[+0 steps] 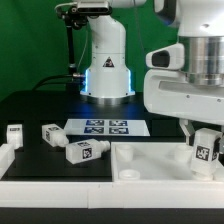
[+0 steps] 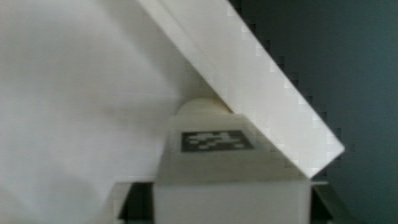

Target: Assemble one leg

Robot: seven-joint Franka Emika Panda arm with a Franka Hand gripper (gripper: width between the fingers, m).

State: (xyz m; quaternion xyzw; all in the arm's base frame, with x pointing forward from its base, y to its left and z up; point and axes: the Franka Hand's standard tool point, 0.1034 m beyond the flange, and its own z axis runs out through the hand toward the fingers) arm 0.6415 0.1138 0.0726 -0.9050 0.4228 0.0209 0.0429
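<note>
At the exterior view's right, the pincer (image 1: pixel 204 146) is closed on the leg (image 1: pixel 206 152), one finger on each of two opposite sides, holding the post upright above the large white square panel (image 1: pixel 150 160). The wrist view shows the same leg (image 2: pixel 217 150) clamped between the fingers, its far end lying close to the panel's raised rim (image 2: pixel 249 90). Whether the two touch, I cannot tell.

By the look of it, the leg should handle as a light, stiff piece of moulded plastic that is not fragile, though its smooth faces could slip under a weak squeeze. The flat opposite faces offer the best hold, taken near one end so the other end stays free to meet a socket.

Three more legs lie loose on the black worktop (image 1: pixel 40 105) toward the exterior view's left: one by the edge (image 1: pixel 14 133), one further in (image 1: pixel 50 132) and one nearer the panel (image 1: pixel 85 151). All three are on their sides and well apart from the held one. The marker board (image 1: pixel 108 127) lies flat between them and the arm's base.

No brand name or readable writing appears anywhere — only black-and-white square tags, one on the held leg's face (image 2: pixel 217 140), others on the loose legs and the marker board.
</note>
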